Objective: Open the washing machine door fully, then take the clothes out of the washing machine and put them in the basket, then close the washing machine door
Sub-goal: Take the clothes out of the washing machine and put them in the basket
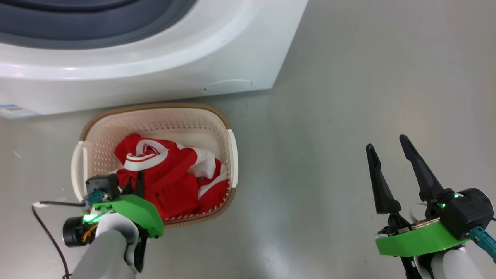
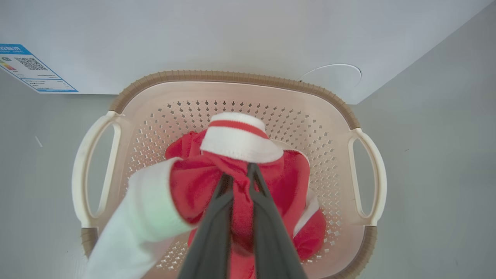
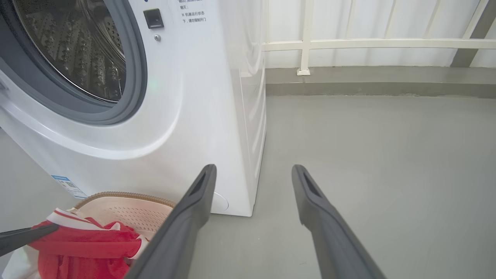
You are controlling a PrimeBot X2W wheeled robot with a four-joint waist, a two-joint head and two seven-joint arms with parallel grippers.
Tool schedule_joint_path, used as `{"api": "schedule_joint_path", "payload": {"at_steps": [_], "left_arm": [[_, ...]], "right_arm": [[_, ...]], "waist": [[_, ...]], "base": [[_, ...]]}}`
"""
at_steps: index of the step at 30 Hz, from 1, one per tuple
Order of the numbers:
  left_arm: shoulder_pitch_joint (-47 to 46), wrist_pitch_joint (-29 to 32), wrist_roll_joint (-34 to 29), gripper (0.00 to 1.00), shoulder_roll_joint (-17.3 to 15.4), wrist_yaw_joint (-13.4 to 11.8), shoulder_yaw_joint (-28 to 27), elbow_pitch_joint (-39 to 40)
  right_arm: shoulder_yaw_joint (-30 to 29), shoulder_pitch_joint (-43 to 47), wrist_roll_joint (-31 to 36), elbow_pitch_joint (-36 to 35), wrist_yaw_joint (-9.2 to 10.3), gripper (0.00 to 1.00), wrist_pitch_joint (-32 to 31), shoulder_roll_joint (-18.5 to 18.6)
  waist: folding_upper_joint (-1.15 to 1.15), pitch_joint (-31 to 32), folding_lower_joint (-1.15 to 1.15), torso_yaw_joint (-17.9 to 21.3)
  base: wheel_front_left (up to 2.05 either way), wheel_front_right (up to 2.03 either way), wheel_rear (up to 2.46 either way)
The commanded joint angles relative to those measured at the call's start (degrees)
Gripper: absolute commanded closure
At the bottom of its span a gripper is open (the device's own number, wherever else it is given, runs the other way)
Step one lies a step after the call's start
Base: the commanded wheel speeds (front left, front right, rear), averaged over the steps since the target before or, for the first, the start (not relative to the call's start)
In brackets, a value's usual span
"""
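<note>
The red-and-white clothes [image 1: 166,174] lay heaped in the basket [image 1: 155,116], mostly toward its near right corner. One fold was clamped in the closed left gripper [image 2: 240,176], I'd guess to set it down before letting go. The basket sat on the floor [image 1: 329,155] just in front of the washing machine [image 1: 174,66], handy for unloading. The right gripper [image 1: 386,141] hung well aside, spread apart and empty.
</note>
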State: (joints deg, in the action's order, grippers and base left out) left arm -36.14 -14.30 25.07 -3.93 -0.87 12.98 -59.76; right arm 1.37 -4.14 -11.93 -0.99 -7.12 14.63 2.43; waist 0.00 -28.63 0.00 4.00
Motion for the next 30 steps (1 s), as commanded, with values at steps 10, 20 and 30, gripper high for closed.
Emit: {"api": "schedule_joint_path", "payload": {"at_steps": [10,20,30], "left_arm": [[-4.7,-0.7,-1.3,1.00,-1.4,1.6,-3.4,-4.2],[-6.7,-0.7,-1.7,1.00,-1.5,2.1,-5.1,-6.9],[-6.8,-0.7,-2.3,0.60,-1.3,2.7,-6.2,-8.0]], "right_arm": [[2.3,-2.6,-0.3,-1.5,-0.36,0.00,0.4,0.4],[2.6,-4.2,-0.5,-0.9,-0.36,0.00,0.4,0.4],[3.0,-4.5,-0.7,-0.3,-0.36,0.00,0.4,0.4]], "waist": [[0.00,-5.6,0.00,1.4],[0.00,-7.6,0.00,1.6],[0.00,-7.0,0.00,1.5]], "base": [[0.00,0.00,0.00],[0.00,0.00,0.00],[0.00,0.00,0.00]]}}
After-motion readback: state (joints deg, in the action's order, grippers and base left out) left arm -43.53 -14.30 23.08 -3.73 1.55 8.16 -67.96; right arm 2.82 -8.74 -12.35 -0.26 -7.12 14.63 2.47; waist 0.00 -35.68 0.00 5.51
